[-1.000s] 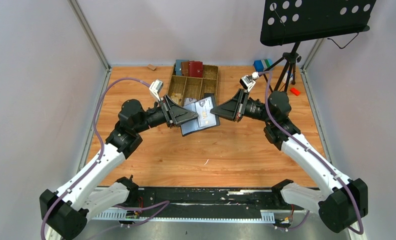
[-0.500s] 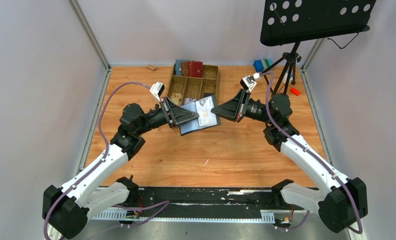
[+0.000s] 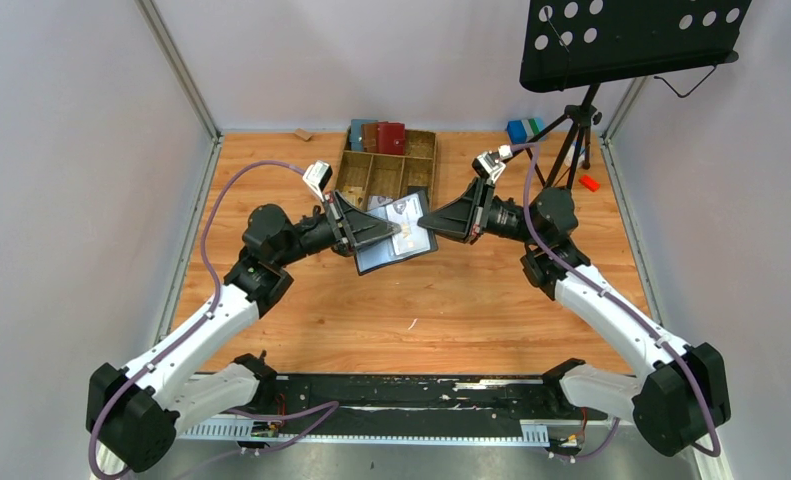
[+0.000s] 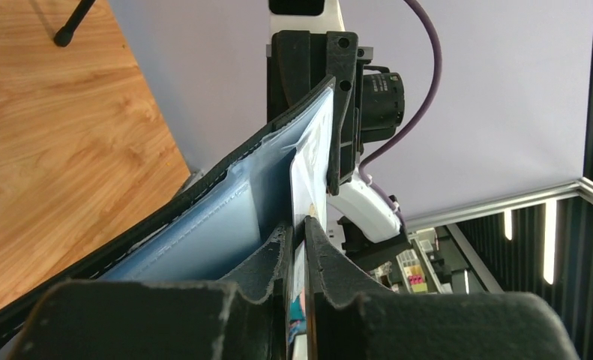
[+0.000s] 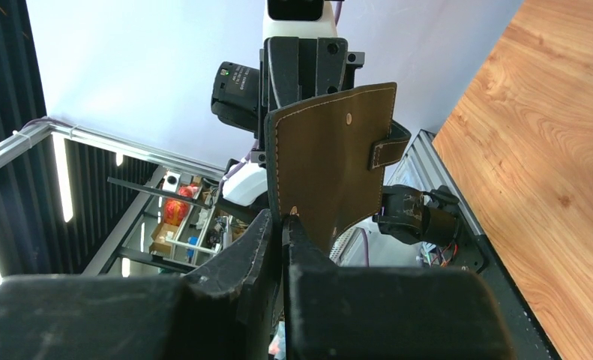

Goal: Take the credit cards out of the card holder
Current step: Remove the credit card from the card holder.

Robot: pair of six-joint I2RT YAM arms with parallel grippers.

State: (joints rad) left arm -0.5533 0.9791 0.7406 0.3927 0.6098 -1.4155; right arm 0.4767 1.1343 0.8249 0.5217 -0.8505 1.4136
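Observation:
The card holder (image 3: 391, 250) hangs open above the table between my two arms, grey-blue sleeve pages (image 4: 203, 232) facing up. A whitish credit card (image 4: 312, 169) sticks out of a sleeve, and my left gripper (image 4: 298, 225) is shut on its edge. In the top view that card (image 3: 409, 220) lies on the open pages, next to the left gripper (image 3: 396, 231). My right gripper (image 5: 283, 217) is shut on the edge of the holder's dark stitched cover (image 5: 330, 165), whose closure tab (image 5: 389, 146) hangs off the side. From above, the right gripper (image 3: 434, 226) meets the holder's right edge.
A wooden compartment tray (image 3: 386, 172) stands just behind the holder, with red, brown and blue wallets (image 3: 376, 135) at its far end. A music stand (image 3: 621, 40) on a tripod rises at the back right, beside a blue block (image 3: 518, 130) and a red piece (image 3: 588, 182).
The left gripper has closed on the card and its arm has shifted slightly right. The right gripper keeps its grip on the holder, barely moved.

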